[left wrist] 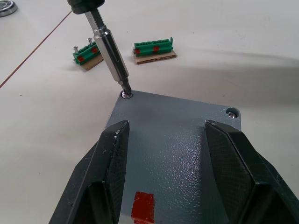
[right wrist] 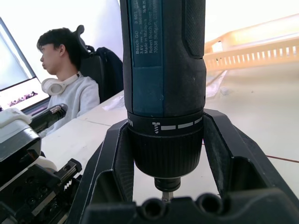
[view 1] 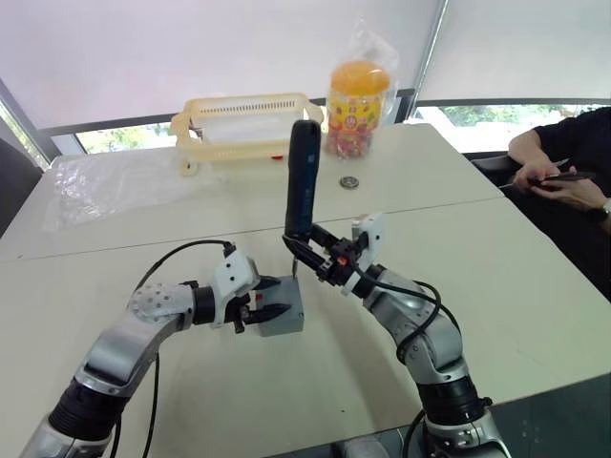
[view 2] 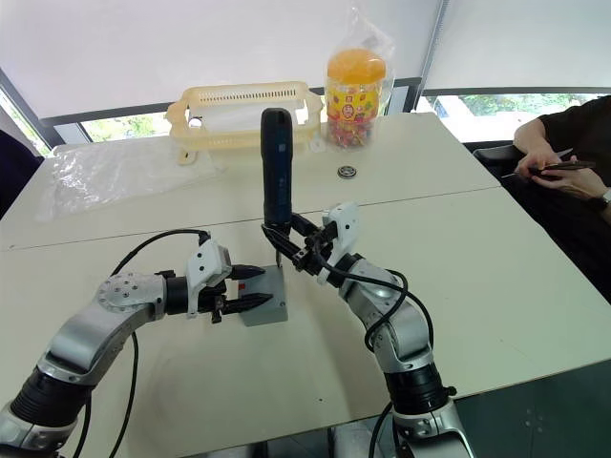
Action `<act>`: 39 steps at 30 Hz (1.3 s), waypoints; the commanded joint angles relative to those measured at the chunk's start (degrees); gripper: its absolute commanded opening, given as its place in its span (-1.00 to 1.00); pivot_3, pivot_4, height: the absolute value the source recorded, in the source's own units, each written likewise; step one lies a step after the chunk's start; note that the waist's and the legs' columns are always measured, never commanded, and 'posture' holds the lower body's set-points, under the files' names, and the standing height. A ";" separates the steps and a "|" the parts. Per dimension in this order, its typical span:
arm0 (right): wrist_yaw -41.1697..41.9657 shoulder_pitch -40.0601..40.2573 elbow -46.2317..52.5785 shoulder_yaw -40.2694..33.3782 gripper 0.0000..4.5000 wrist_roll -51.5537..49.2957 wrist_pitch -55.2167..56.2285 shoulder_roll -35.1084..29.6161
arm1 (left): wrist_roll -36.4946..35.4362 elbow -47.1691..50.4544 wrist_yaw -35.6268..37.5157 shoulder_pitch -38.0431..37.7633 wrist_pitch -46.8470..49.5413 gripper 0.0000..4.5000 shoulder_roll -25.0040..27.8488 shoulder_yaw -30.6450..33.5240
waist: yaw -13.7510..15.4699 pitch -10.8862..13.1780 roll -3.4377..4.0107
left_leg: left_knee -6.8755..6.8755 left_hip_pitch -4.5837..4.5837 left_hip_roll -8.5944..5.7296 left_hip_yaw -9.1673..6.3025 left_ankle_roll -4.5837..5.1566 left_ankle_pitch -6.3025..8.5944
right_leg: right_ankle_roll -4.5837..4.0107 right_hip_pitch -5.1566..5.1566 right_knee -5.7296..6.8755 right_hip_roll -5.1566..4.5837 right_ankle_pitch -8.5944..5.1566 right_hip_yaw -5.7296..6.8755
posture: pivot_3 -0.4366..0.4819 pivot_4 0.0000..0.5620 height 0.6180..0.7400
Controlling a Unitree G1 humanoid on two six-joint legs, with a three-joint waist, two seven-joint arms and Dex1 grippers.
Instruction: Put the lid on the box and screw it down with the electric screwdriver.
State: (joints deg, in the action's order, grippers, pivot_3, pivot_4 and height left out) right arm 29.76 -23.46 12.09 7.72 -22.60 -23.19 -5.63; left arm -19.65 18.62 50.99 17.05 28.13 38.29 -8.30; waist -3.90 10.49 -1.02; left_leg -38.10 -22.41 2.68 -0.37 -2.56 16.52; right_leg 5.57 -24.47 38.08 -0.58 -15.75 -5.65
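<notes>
Black fingers of my right gripper [view 2: 304, 250] clamp the electric screwdriver [view 2: 276, 167], upright, handle skyward, its long axis slightly tilted, bit seated in a corner screw [left wrist: 125, 94] of the lid [left wrist: 177, 140]. My left gripper [view 2: 243, 288] is over the box [view 2: 270, 298] on the table [view 2: 516, 277], fingers part-open over its lid. I judge steady downward pressure along the bit's axis best.
</notes>
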 commanded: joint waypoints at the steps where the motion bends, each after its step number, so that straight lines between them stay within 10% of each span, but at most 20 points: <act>1: 0.57 -0.77 1.52 -0.38 -0.25 0.04 3.35 0.36 | 1.65 -0.54 -0.27 -1.06 1.08 0.14 0.45 -1.44 | 0.00 0.00 0.00 | 0.00 0.00 0.00 0.00 0.00 0.00 | 0.00 0.00 0.00 0.00 0.00 0.00 | -0.05 -0.47 1.00; 39: 1.18 1.90 -7.48 5.56 -0.25 11.24 10.34 -4.50 | 1.94 -0.77 -0.69 -0.99 1.39 0.14 0.24 -1.26 | 0.08 -0.79 -0.07 | 0.01 0.62 -0.01 0.00 0.01 0.01 | -0.02 0.65 -0.05 0.00 -0.03 0.00 | -0.05 -0.47 1.00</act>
State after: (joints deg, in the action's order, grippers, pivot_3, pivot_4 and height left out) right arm 31.30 -23.11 7.27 13.39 -12.61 -11.13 -9.08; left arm -19.03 18.27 50.38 16.59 29.22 38.22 -8.56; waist -3.81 9.70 -1.09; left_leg -38.02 -21.50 2.67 -0.37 -2.55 16.54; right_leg 5.52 -23.53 37.95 -0.58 -15.83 -5.65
